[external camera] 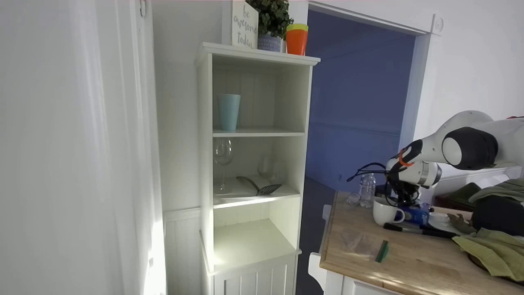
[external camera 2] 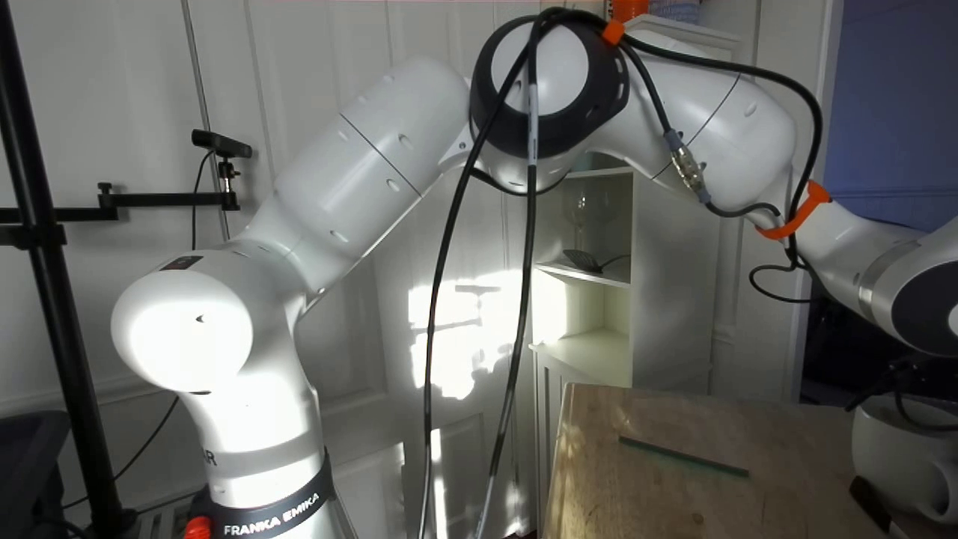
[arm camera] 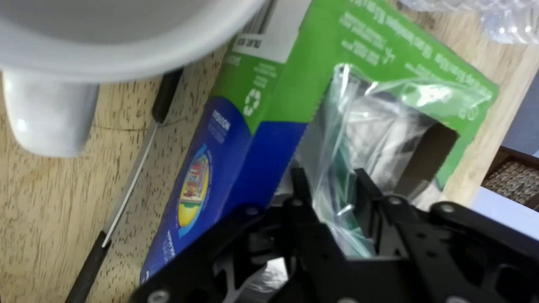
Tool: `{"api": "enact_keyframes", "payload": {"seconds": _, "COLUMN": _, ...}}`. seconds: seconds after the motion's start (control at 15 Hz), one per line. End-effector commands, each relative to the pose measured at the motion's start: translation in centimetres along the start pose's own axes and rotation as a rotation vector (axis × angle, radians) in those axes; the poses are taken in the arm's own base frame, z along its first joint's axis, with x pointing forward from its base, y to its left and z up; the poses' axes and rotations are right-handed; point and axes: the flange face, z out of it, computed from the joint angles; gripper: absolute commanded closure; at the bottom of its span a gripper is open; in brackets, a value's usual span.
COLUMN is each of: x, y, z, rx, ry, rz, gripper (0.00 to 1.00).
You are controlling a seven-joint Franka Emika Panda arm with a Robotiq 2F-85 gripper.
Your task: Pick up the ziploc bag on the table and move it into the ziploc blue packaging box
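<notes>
A clear ziploc bag with a green strip point(external camera: 382, 251) lies flat on the tan wooden table point(external camera: 430, 266); its strip also shows in an exterior view point(external camera 2: 682, 455). The blue and green ziploc box point(arm camera: 269, 160) lies on the table, opening facing up in the wrist view; its blue side shows in an exterior view point(external camera: 417, 214). My gripper point(arm camera: 330, 181) is over the opening with its fingers apart. Another clear, green-tinted bag point(arm camera: 343, 139) stands loosely between the fingers and hangs over the box's edge. My fingertips are partly hidden behind the mug in an exterior view.
A white mug point(external camera: 382, 211) stands close beside the box and gripper; its rim fills the wrist view's top left point(arm camera: 126, 50). A black-handled utensil point(arm camera: 130, 185) lies along the box. A clear bottle point(external camera: 367, 190) stands behind. Green cloths point(external camera: 491, 250) lie at the right.
</notes>
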Motion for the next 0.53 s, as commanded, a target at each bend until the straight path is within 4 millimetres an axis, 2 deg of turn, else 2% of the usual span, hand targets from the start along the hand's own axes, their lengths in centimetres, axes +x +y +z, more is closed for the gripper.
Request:
{"api": "enact_keyframes", "payload": {"seconds": 0.0, "x": 0.4, "y": -1.6, "z": -2.2, "rx": 0.007, "ry": -0.009, "rz": 0.009, "gripper": 0.37}}
{"api": "enact_keyframes", "payload": {"seconds": 0.2, "x": 0.6, "y": -2.4, "z": -3.5, "rx": -0.013, "ry": -0.02, "rz": 0.008, "gripper": 0.16}}
{"api": "enact_keyframes", "payload": {"seconds": 0.27, "x": 0.6, "y": -2.5, "z": -3.7, "rx": -0.024, "ry": -0.023, "rz": 0.008, "gripper": 0.24}}
{"api": "enact_keyframes", "payload": {"seconds": 0.33, "x": 0.7, "y": -2.5, "z": -3.8, "rx": -0.038, "ry": -0.025, "rz": 0.005, "gripper": 0.52}}
{"api": "enact_keyframes", "payload": {"seconds": 0.47, "x": 0.8, "y": -2.6, "z": -4.2, "rx": -0.058, "ry": -0.025, "rz": 0.003, "gripper": 0.51}}
